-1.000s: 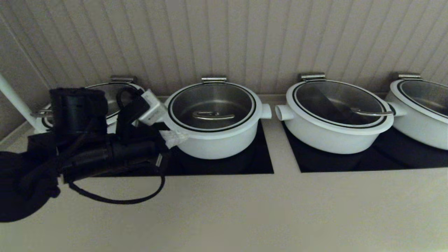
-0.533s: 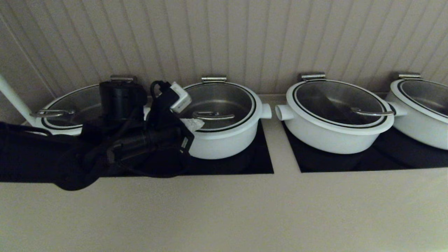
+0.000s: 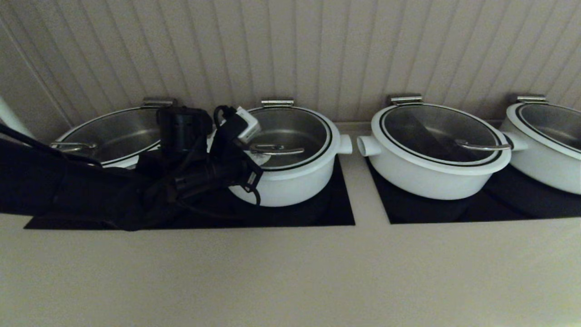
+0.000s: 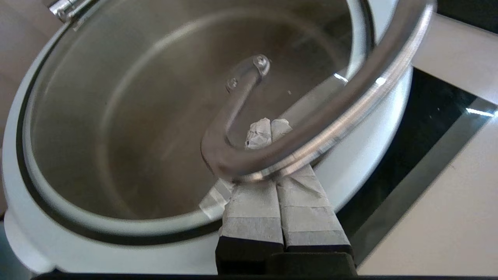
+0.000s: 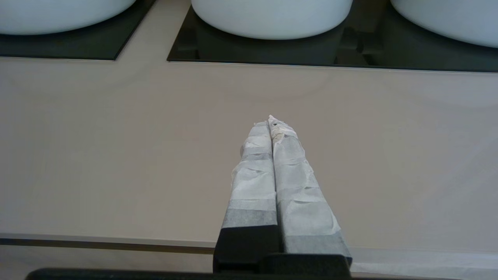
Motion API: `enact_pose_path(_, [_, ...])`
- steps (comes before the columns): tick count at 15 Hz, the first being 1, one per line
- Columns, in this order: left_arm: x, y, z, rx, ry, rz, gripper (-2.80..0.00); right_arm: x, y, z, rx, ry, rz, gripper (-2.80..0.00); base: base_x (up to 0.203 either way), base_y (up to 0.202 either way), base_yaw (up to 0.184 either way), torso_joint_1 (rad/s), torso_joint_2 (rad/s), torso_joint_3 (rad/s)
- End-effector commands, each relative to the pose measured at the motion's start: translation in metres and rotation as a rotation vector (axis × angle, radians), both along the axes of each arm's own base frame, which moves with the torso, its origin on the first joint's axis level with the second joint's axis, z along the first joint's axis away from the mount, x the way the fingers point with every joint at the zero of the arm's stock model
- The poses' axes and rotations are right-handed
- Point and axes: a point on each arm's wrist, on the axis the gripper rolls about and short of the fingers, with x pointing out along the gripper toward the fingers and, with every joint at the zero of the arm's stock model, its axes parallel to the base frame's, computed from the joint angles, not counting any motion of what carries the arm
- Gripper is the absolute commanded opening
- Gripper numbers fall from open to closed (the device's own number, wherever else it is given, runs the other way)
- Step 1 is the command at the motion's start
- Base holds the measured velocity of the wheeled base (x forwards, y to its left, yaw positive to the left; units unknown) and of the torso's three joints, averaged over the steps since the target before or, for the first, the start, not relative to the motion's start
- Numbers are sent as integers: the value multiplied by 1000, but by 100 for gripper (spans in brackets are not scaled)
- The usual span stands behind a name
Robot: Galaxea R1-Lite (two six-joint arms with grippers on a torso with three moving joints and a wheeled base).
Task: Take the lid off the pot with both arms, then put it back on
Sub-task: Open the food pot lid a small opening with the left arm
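The lid (image 3: pixel 281 138), round glass with a white rim and a thin black ring, sits closed on the pot (image 3: pixel 290 181), a deep white pot on a black panel (image 3: pixel 336 213) toward the back edge of the worktop (image 3: pixel 290 277), left of centre. A curved steel bar handle (image 3: pixel 277 149) stands at the lid's middle. The left arm (image 3: pixel 91 190) reaches in from the worktop's left edge, and the left gripper (image 4: pixel 267 126) is over the lid's left part, its two tape-wrapped fingers (image 4: pixel 255 212) pressed together with nothing between them. In the left wrist view the fingertips poke under the arch of the handle (image 4: pixel 311 128), above the glass; whether they touch the bar cannot be told. The right gripper (image 5: pixel 272 122) hangs over bare worktop near the front edge, its taped fingers (image 5: pixel 253 182) also closed on nothing. Similar white pots stand along the back edge, one to the left (image 3: pixel 113 136) and two to the right (image 3: pixel 435 150).
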Motion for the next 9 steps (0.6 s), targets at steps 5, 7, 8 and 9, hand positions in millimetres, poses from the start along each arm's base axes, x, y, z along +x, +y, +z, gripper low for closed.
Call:
enact_pose_path(5, [19,-8,21,-35,-84,3,-280,0,0,0,-4,1,1,-280,0,0,0,0,0,0])
enact_pose_path(7, [23,-9,28,-43,-106,10,-280,0,0,0,-4,1,1,-280,0,0,0,0,0,0])
enact_pose_path(8, [23,-9,30,-45,-115,11,-280,0,0,0,-4,1,1,-280,0,0,0,0,0,0])
enact_pose_path(9, [24,-10,32,-49,-122,10,-280,0,0,0,-4,1,1,-280,0,0,0,0,0,0])
